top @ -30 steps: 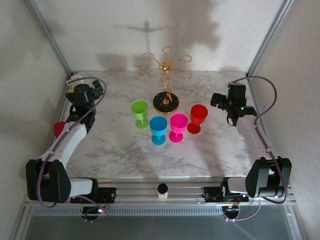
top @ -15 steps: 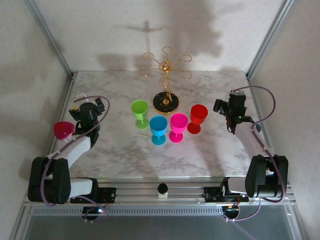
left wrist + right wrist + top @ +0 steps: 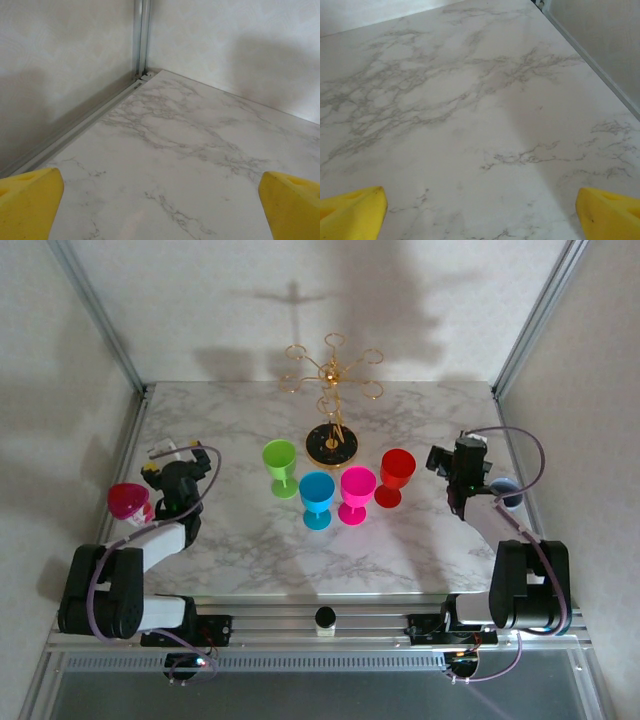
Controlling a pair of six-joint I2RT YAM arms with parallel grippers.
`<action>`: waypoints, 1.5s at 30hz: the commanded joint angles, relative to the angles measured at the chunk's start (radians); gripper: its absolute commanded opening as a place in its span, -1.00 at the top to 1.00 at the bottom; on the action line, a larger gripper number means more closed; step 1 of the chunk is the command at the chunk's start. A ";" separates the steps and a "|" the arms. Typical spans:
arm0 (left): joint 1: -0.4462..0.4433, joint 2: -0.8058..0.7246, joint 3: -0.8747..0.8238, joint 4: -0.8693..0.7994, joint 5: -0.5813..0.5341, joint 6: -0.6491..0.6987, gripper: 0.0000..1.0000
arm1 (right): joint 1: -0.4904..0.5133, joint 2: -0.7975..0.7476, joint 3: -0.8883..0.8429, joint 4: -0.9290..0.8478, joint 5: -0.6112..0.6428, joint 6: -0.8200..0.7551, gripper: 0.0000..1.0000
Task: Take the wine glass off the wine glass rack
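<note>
The left gripper (image 3: 160,205) is holding its jaws wide apart, nothing between them, with the yellow fingertips (image 3: 27,200) sitting at the 8 and 4 o'clock edges of its wrist view. It is hovering over bare marble table (image 3: 250,540), facing a corner where a metal rail (image 3: 141,40) is rising at 12 o'clock. The right gripper (image 3: 480,210) is also gaping wide and carrying nothing, its yellow tips low at either side over veined marble.

Seen from above, the left arm is folding in at the table's 9 o'clock side and the right arm at 3 o'clock, each with a cup close beside it.

The wine glass rack (image 3: 333,444) is standing toward 12 o'clock. Four glasses are standing upright on the table near its black base: the green wine glass (image 3: 280,465) at 8 o'clock, the blue wine glass (image 3: 317,498) near 6, the pink wine glass (image 3: 357,492) at 5, just beside the blue, and the red wine glass (image 3: 397,475) at 4.
</note>
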 commanded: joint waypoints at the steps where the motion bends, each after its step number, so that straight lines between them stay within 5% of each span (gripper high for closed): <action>1: -0.001 0.026 -0.032 0.120 -0.001 0.021 -0.99 | -0.005 0.019 -0.046 0.132 0.041 -0.010 -0.96; 17: -0.015 0.166 -0.202 0.504 -0.010 0.070 -0.99 | 0.001 0.101 -0.235 0.495 0.011 -0.061 -0.98; 25: -0.010 0.161 -0.193 0.470 0.013 0.064 -0.99 | 0.051 0.201 -0.353 0.803 -0.025 -0.145 -0.99; 33: 0.000 0.236 -0.268 0.688 0.061 0.086 -0.99 | 0.053 0.187 -0.334 0.734 -0.046 -0.146 -0.99; 45: 0.015 0.215 -0.245 0.603 0.086 0.058 -0.99 | 0.054 0.187 -0.324 0.717 -0.049 -0.152 -0.99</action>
